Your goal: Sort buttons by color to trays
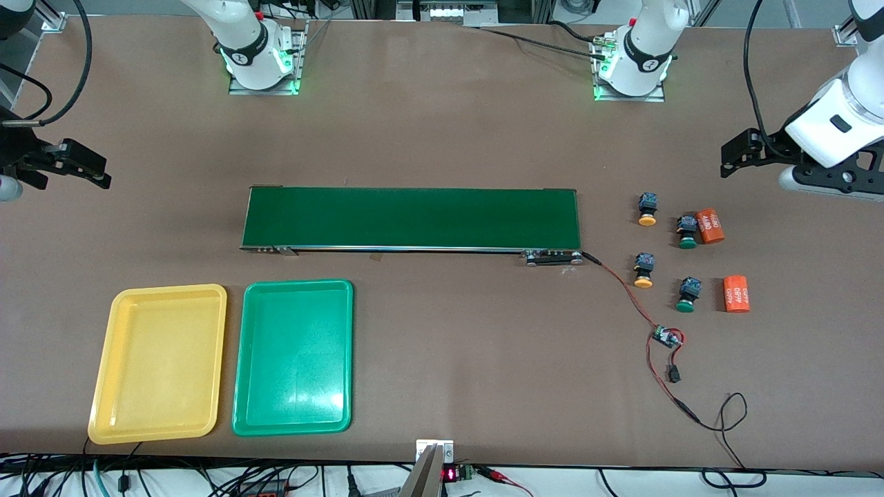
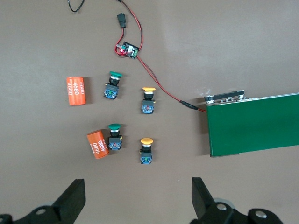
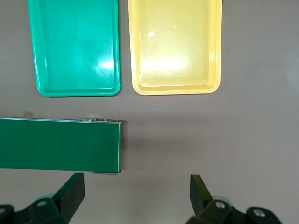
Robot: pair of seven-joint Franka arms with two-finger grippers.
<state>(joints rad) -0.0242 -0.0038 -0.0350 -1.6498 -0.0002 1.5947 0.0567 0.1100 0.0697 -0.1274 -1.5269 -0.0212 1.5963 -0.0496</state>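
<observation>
I see the shiny yellow tray (image 1: 160, 364) and green tray (image 1: 293, 357) with nothing inside. The four round-capped buttons (image 1: 667, 252) sit near the left arm's end. My left gripper (image 2: 135, 198) and right gripper (image 3: 135, 196) hang with fingers apart.

We count four buttons (image 1: 648, 209), two yellow-capped and two green-capped, two orange cylinders (image 1: 709, 226), two trays (image 1: 159, 364), one yellow and one green, and one conveyor belt (image 1: 411, 219).
</observation>
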